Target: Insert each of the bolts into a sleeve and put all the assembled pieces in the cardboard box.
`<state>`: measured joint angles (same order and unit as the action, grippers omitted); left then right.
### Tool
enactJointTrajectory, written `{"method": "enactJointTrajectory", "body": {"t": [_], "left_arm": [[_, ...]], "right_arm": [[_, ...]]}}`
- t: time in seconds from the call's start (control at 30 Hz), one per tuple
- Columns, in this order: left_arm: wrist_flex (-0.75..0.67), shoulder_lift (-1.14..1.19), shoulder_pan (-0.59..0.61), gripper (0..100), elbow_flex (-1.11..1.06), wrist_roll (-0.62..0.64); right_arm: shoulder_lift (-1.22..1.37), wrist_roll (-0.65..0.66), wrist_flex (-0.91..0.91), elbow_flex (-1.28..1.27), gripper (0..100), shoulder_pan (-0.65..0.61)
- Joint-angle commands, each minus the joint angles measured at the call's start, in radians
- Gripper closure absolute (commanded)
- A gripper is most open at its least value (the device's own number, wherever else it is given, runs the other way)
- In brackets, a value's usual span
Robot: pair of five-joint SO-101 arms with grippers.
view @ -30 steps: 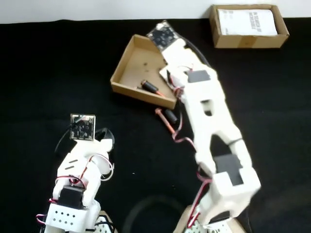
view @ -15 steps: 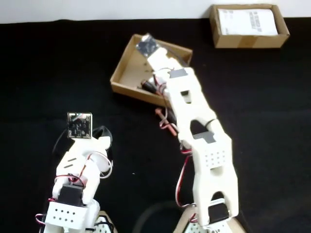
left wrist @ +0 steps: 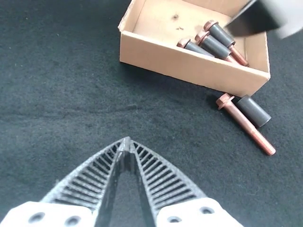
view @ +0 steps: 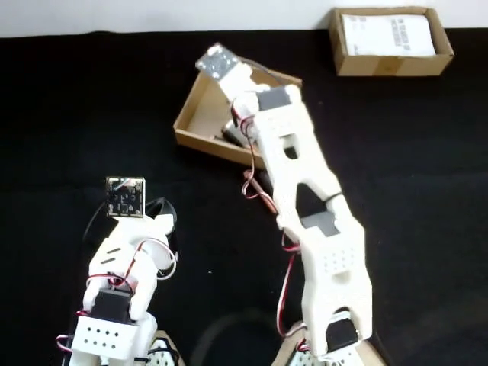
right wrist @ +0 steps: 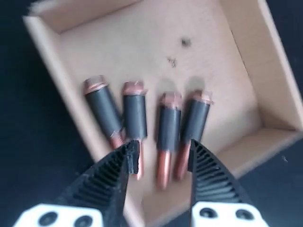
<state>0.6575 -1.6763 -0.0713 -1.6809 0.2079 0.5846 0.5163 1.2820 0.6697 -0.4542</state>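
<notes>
My right gripper (right wrist: 163,152) hangs open just above the inside of the cardboard box (right wrist: 222,56). Under it lie several assembled pieces (right wrist: 134,116) side by side, each a copper bolt in a dark sleeve. In the high view the right arm (view: 284,149) stretches over the same box (view: 200,114). My left gripper (left wrist: 125,143) is shut with nothing in it and hovers over the black mat, short of the box (left wrist: 189,61). A loose copper bolt (left wrist: 245,125) and an empty dark sleeve (left wrist: 253,111) lie together on the mat just outside the box's near wall.
A second cardboard box (view: 390,61) holding a white sheet stands at the far right of the table. Black mat (view: 91,99) covers the whole surface. The left arm (view: 126,252) stands at the near left.
The right arm has moved slightly left and down, bringing its gripper over the middle of the box. The left arm has hardly moved.
</notes>
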Motion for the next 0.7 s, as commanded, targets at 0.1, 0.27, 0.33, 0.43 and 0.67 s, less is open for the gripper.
{"method": "enactJointTrajectory", "body": {"t": [0.1,0.27,0.33,0.43,0.67], "left_arm": [[-0.018,0.007,0.004,99,-0.022,0.005],[-0.017,0.007,0.004,99,-0.022,0.005],[-0.017,0.007,0.007,99,-0.022,0.005],[-0.017,0.007,0.01,99,-0.022,0.005],[-0.015,0.007,0.01,99,-0.022,0.005]], "right_arm": [[-0.268,-0.242,0.397,0.09,84.8,-0.028],[-0.41,-0.361,0.484,-0.045,85.8,-0.031],[-0.507,-0.361,0.481,-0.202,86.6,-0.033],[-0.631,-0.361,0.452,-0.427,86.6,-0.036],[-0.74,-0.347,0.128,-0.842,86.6,0.021]]}}
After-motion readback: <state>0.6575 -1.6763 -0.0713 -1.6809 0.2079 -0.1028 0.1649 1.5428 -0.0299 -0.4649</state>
